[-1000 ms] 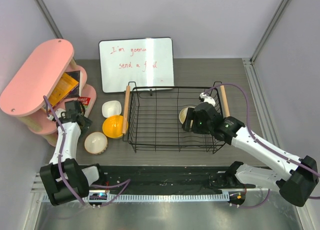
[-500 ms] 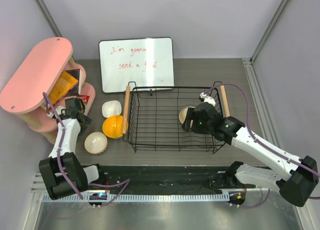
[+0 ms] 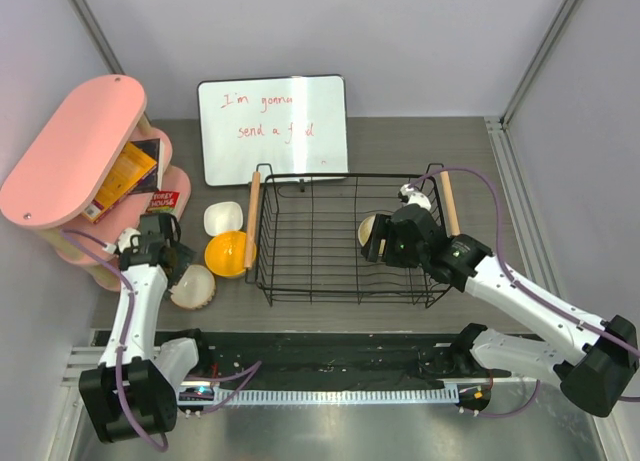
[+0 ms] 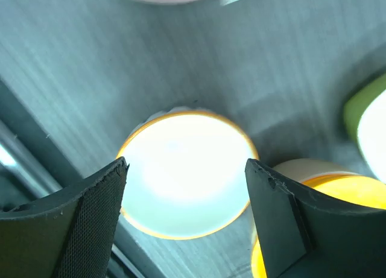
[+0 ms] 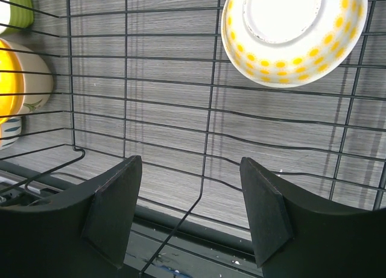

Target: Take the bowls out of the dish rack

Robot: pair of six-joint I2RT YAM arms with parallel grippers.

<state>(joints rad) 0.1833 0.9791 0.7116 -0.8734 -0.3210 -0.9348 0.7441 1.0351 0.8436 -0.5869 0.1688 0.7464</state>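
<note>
Worktop (image 3: 400, 146) carries rack (image 3: 253, 219) at centre, dotted bowl (image 5: 295, 31) inside at its right end. Outside, left: green bowl (image 3: 223, 218), orange bowl (image 3: 228, 253), ribbed bowl (image 3: 190, 286). Left fingers (image 4: 90, 224) open above ribbed bowl. Right fingers (image 5: 114, 211) open within rack, near dotted bowl, apart.

A pale bowl (image 3: 223, 217), an orange bowl (image 3: 228, 253) and a ribbed bowl (image 3: 195, 288) crowd the strip between the pink shelf (image 3: 70, 146) and the wire rack (image 3: 340, 289), leaving little passage. Inside the rack, a spotted bowl (image 5: 295, 31) sits at the right end; the wire floor left of it lies open. A whiteboard (image 3: 272, 126) blocks the back.
</note>
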